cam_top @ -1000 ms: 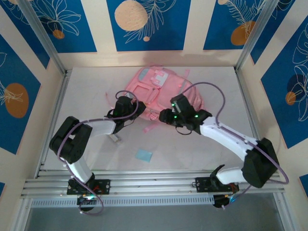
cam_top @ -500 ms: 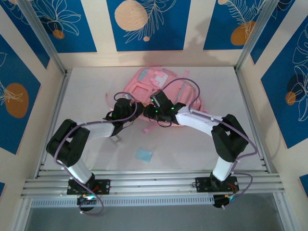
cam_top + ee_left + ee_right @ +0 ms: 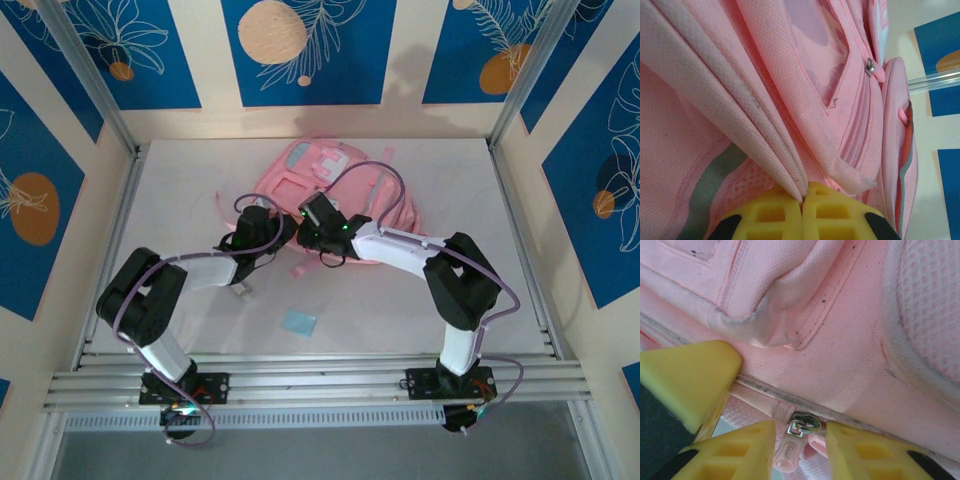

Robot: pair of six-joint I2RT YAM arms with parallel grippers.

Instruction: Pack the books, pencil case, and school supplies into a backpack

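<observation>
The pink backpack (image 3: 335,180) lies flat in the middle of the table. At its near-left edge my left gripper (image 3: 279,233) is shut on a fold of its fabric (image 3: 790,175), the yellow fingers (image 3: 767,215) pressed together. Right beside it, my right gripper (image 3: 303,224) is open, with its fingers (image 3: 747,450) on either side of the backpack's metal zipper slider (image 3: 804,425) and pink pull tab (image 3: 787,456), a small gap on each side. A light-blue square pad (image 3: 298,322) lies on the table nearer the arms. The books and the pencil case are out of view.
A tiny whitish clip-like piece (image 3: 240,290) lies just under the left forearm. Thin pink straps (image 3: 307,268) trail from the backpack toward the front. Aluminium frame posts (image 3: 112,120) and patterned walls close in the table on three sides.
The right arm has swung left along the backpack's near edge to meet the left gripper, and its jaws have narrowed around the zipper pull. The left gripper has kept its grip.
</observation>
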